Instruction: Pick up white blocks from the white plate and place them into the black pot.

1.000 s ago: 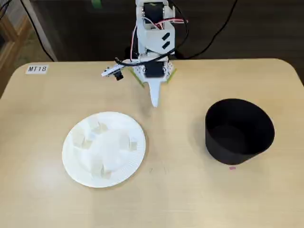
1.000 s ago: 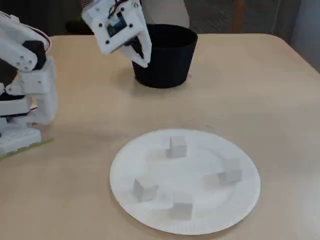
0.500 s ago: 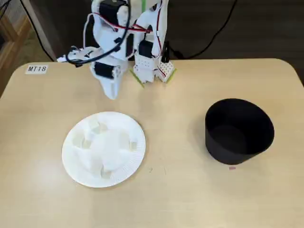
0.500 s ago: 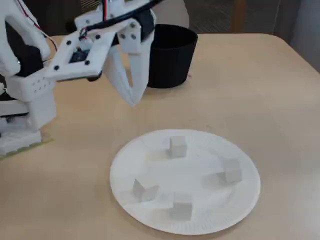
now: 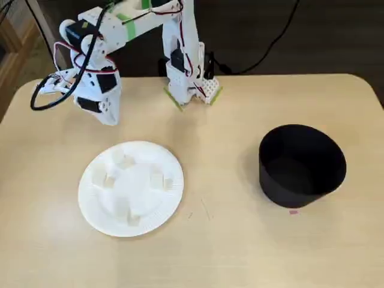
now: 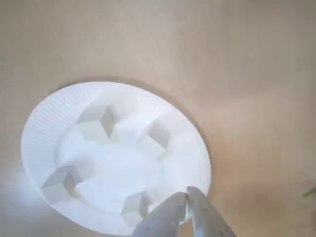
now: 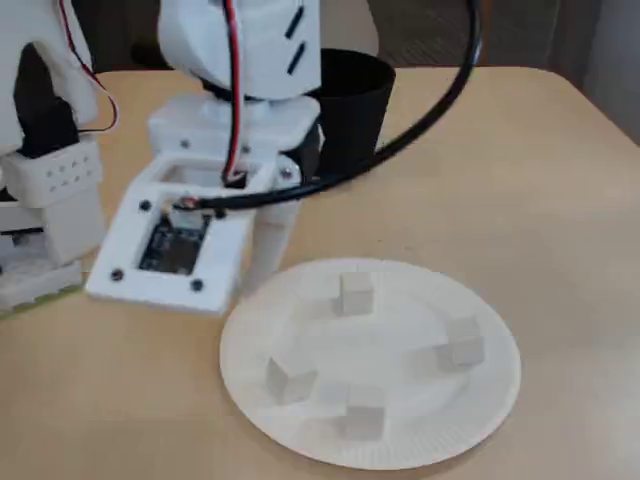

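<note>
The white plate [image 5: 99, 204] lies in the lower left of a fixed view, resting flat on the table [image 5: 228, 252], with four white blocks [image 5: 157, 180] spread over its well; none is stacked on or touching another. The black pot [image 5: 302, 167] stands at the right of that view, well apart from the plate, upright and apparently empty, though its floor is too dark to confirm. The gripper [image 6: 187, 201] enters the wrist view from the bottom edge, its fingertips drawn together with at most a sliver of gap and nothing held between them. The tips hover above the plate's rim at the lower right of that view. The nearest block [image 6: 134, 207] lies just to the left of the fingertips, at the lower centre of the wrist view; the remaining three sit further up and to the left. In another fixed view the gripper [image 7: 262, 262] hangs at the plate's upper-left rim, clear of the blocks [image 7: 355, 292]. Judgement: no block has yet been lifted; the jaws would need to open and shift inward over the plate before any descent.
</note>
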Tool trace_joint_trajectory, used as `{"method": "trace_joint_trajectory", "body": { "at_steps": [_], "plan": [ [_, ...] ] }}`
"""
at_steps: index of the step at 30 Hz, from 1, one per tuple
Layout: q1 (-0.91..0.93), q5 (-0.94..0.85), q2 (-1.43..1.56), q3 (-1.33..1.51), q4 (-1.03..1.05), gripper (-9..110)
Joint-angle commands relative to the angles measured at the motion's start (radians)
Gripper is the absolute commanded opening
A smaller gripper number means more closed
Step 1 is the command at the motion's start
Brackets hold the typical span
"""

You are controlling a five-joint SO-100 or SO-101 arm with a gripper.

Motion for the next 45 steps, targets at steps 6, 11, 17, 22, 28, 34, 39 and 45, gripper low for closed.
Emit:
{"method": "trace_joint_trajectory", "body": {
  "at_steps": [6,11,17,22,28,34,39,45],
  "plan": [
    [0.011,-0.008,-0.106,-0.204,0.008,22],
    [-0.002,-0.034,-0.149,-0.216,0.008,32],
    [-0.038,-0.066,-0.198,-0.216,0.008,31],
    [-0.086,-0.092,-0.275,-0.221,-0.002,37],
    [-0.109,-0.107,-0.408,-0.334,-0.003,38],
    [-0.095,-0.067,-0.472,-0.462,-0.003,39],
    [-0.095,-0.037,-0.500,-0.471,0.003,39],
    [-0.087,-0.017,-0.531,-0.471,0.002,38]
  ]
}}
